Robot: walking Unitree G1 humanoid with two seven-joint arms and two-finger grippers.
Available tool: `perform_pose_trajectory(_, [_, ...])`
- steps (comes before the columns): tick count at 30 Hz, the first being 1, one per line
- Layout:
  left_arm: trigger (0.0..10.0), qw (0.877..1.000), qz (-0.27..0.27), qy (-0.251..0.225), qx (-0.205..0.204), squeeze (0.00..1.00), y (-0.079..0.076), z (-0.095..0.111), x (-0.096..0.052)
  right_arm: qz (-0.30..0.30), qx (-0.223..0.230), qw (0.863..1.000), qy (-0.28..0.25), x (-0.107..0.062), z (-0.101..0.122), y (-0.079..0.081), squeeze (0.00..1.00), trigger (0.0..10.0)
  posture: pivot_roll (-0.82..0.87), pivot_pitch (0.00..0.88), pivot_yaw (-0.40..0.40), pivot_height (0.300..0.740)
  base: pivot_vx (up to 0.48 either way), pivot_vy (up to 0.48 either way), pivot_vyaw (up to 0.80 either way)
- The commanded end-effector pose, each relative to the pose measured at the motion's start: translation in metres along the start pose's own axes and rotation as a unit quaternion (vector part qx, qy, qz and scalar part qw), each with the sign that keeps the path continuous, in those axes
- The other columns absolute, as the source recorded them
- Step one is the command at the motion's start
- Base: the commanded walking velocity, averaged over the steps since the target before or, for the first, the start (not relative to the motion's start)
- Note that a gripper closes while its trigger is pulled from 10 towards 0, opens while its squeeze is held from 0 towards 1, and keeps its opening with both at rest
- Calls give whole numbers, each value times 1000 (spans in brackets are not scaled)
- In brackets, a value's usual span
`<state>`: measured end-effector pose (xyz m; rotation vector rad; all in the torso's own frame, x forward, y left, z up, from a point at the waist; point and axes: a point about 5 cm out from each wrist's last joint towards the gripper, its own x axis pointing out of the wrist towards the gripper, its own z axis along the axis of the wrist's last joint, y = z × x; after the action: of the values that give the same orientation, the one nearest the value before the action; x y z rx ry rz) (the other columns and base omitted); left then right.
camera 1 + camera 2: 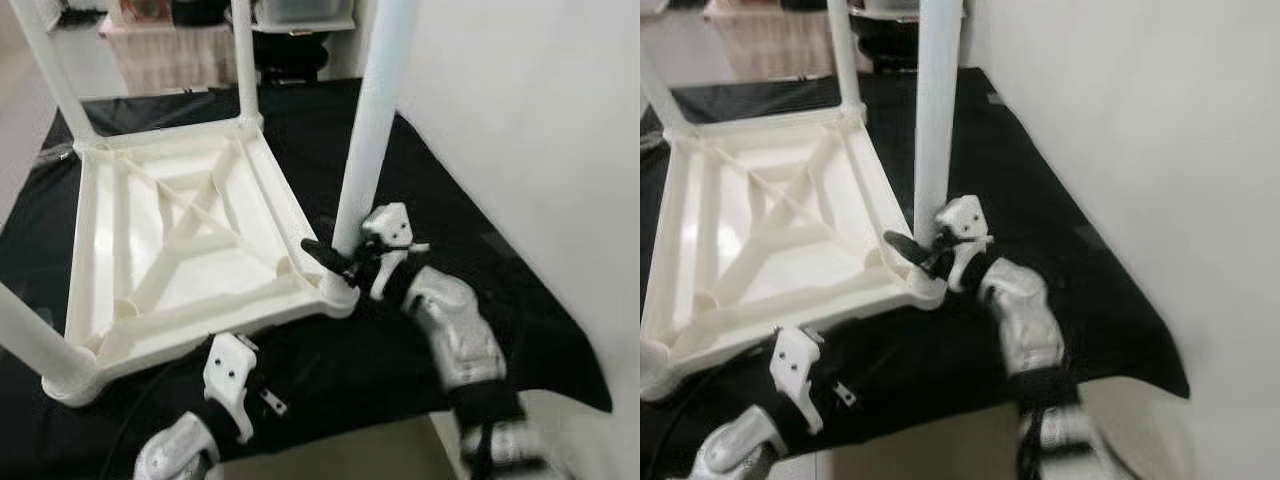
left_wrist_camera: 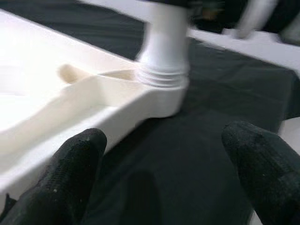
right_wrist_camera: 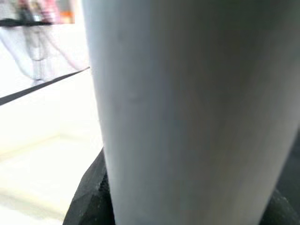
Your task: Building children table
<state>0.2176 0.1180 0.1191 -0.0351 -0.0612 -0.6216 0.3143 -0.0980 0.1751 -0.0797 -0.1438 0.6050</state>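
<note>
Nearest, the left gripper (image 1: 262,392) hovers over the black cloth (image 1: 420,200) just short of the near edge of the table top (image 1: 180,250); in its wrist view the two black fingers (image 2: 70,173) stand wide apart with nothing between them. Beyond it, the white table top lies upside down on the cloth, ribbed underside up, legs standing upright at its corners. At the near right corner the right gripper (image 1: 338,262) is clamped around the base of the leg (image 1: 365,130), just above its socket; the wrist view shows the leg pressed close between the fingers. Farther back, another leg (image 1: 244,60) rises from the far corner
</note>
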Motion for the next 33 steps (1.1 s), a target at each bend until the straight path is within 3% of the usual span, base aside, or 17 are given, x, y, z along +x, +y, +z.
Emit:
perform_pose_trajectory(1, [10000,1000,-3,9,-2,0,2,-3,-1,40,8,995,93,-9,-35,17,0,0,-3,191,-35,740,0,0,0])
perform_pose_trajectory(7, [10000,1000,-20,14,0,0,2,-5,3,70,2,993,92,0,-36,16,0,0,4,177,-43,740,0,0,0])
perform_pose_trajectory(8, [10000,1000,-17,13,1,0,3,-5,3,67,2,993,93,1,-37,15,0,2118,7,176,-43,740,0,0,0])
perform_pose_trajectory(10, [10000,1000,-15,13,1,0,3,-5,3,55,1,994,95,1,-36,16,0,2118,7,176,-43,740,0,0,0])
perform_pose_trajectory(11, [10000,1000,-7,11,2,0,4,-5,3,77,15,994,81,2,-30,16,1000,10000,13,166,-43,740,0,0,0])
perform_pose_trajectory(15, [10000,1000,-1,10,5,0,5,-5,4,179,15,983,41,5,-10,15,1000,10000,22,154,-35,740,0,0,0])
perform_pose_trajectory(19, [10000,1000,-1,10,5,0,5,-5,4,190,9,981,38,5,-6,15,1000,10000,22,154,-35,740,0,0,0])
perform_pose_trajectory(20, [10000,1000,-7,13,6,0,4,-5,5,278,-32,959,40,6,4,3,0,10000,39,147,-45,740,0,0,0])
perform_pose_trajectory(22, [10000,1000,-10,13,6,0,3,-6,5,337,-49,939,49,6,8,-7,0,10000,44,145,-51,740,0,0,0])
perform_pose_trajectory(26, [10000,1000,-10,12,8,0,0,-6,5,378,-56,922,60,12,13,-16,0,10000,54,143,-57,740,0,0,0])
perform_pose_trajectory(32, [10000,1000,-3,10,17,0,-2,-5,3,396,-53,914,65,27,22,-25,0,10000,66,143,-66,740,0,0,0])
perform_pose_trajectory(33, [10000,1000,1,8,20,0,-2,-5,3,399,-50,913,66,28,23,-26,0,2000,73,143,-72,740,0,0,0])
